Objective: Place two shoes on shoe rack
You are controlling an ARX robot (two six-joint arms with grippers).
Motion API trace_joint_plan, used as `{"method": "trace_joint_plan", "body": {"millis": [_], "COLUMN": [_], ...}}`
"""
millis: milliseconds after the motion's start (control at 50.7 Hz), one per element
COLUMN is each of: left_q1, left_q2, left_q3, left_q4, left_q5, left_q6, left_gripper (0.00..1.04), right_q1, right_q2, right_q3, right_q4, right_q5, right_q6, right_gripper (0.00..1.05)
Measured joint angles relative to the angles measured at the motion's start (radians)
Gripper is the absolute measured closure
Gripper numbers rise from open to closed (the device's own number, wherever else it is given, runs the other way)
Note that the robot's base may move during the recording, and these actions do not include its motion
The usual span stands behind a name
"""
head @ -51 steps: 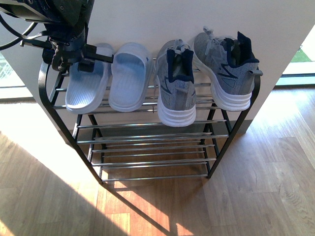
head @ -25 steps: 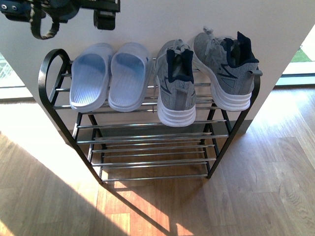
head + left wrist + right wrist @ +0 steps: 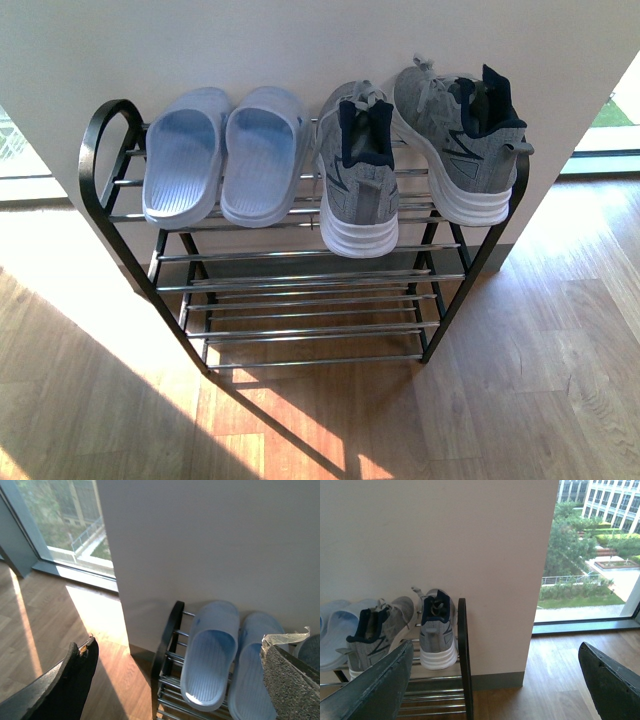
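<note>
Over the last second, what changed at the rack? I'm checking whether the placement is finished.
The left pincer, which was at the left pale blue slide, lifted away and left the front view. Both slides, the grey sneakers and the shoe rack stayed as they were.

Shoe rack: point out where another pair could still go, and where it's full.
The top tier of the shoe rack is crowded: slides and sneakers fill it from frame to frame. The lower tiers' chrome rods hold nothing across their whole width. The wood floor in front of the rack is also bare.
</note>
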Motion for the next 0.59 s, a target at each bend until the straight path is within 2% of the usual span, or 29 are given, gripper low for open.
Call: {"method": "trace_joint_plan", "body": {"millis": [59,138,217,276,592], "left_q1": [-0.019,-0.028,0.029,0.068,0.191], "left_q2": [-0.08,-0.13,-0.179,-0.217,-0.392], "left_q3": [-0.034,-0.048,-0.181,-0.283,-0.478], "left_q4": [-0.019,-0.02,0.282,0.412,0.447], "left_q5": [-0.044,-0.048,0.21,0.336,0.469], "left_q6": [-0.002,-0.004,0.148,0.241,0.329], "left_gripper": [0.09,0.1,0.26,0.38,0.85], "right_q1": [0.0,0.0,0.0,0.0,0.0], "right_q2": [0.0,0.0,0.0,0.0,0.0], "right_q3": [0.0,0.0,0.0,0.0,0.0], "right_q4": [0.0,0.0,0.0,0.0,0.0], "right_q5": [0.0,0.0,0.0,0.0,0.0], "right_q6": [0.0,0.0,0.0,0.0,0.0], "right_gripper": [0.09,0.09,0.09,0.09,0.09]}}
